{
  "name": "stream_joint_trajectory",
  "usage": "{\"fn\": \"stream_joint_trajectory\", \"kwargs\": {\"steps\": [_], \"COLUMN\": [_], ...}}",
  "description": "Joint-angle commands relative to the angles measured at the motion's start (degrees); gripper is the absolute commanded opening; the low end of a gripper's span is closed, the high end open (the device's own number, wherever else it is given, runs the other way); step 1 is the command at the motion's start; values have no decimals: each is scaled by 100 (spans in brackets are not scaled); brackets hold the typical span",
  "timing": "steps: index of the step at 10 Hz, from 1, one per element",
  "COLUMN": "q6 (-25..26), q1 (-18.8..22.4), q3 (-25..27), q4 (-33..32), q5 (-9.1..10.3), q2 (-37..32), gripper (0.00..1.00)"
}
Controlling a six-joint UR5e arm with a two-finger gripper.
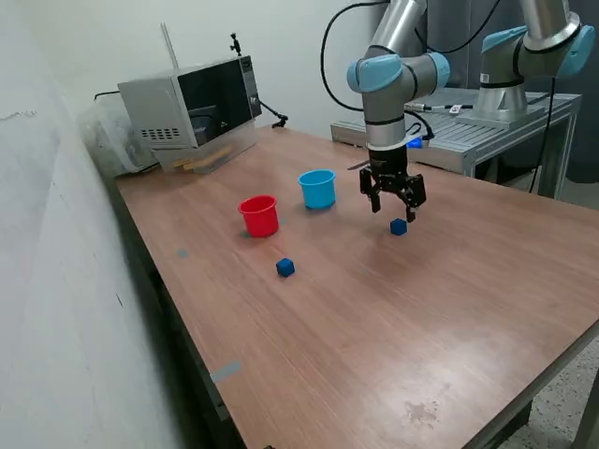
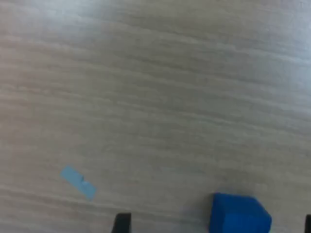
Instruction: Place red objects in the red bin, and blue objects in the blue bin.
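Surface (image 1: 374, 318): brown wood-grain top, carrying all items below.

Red cup (image 1: 259, 215): round, upright, open mouth upward, near the middle of the surface. No contents discernible.

Light blue cup (image 1: 317, 188): round, upright, same size as the red cup, at about 2 o'clock from it, near but apart.

Dark blue cube, first (image 1: 285, 267): small, on the surface at about 5 o'clock from the red cup, apart from both cups.

Dark blue cube, second (image 1: 399, 226): small, on the surface at about 4 o'clock from the light blue cup, well apart from the first cube. Also in the wrist view (image 2: 240, 213), cut off by the picture edge, resting flat on the wood grain.

Red cubes: none discernible in either view.

Pincer (image 1: 394, 204): black, two fingers, spread apart and released, grasping nothing. Pointing down, hovering just above the surface, the second cube just beside and below the fingertips at about 5 o'clock in the exterior view. Two dark fingertips (image 2: 122, 222) in the wrist view, the cube lying between them, not touched.

Arm (image 1: 386, 89): grey with light blue joints, descending to the pincer.

Tape scrap (image 2: 78, 182): pale blue, flat on the surface, apart from the second cube.

Microwave (image 1: 192, 103): grey, dark door, at the far corner of the surface, 11 o'clock from the red cup.
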Motion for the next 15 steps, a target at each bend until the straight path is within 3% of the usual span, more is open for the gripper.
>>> {"fn": "stream_joint_trajectory", "kwargs": {"steps": [1,6,8,9,15], "q6": [133,160,160,160,151], "q1": [68,279,271,271,174], "q3": [156,94,94,94,112], "q4": [-152,-152,-178,-265,-275], "q5": [1,44,290,291,291], "q2": [-29,-38,-29,-29,-20], "gripper": [100,100,100,0,0]}}
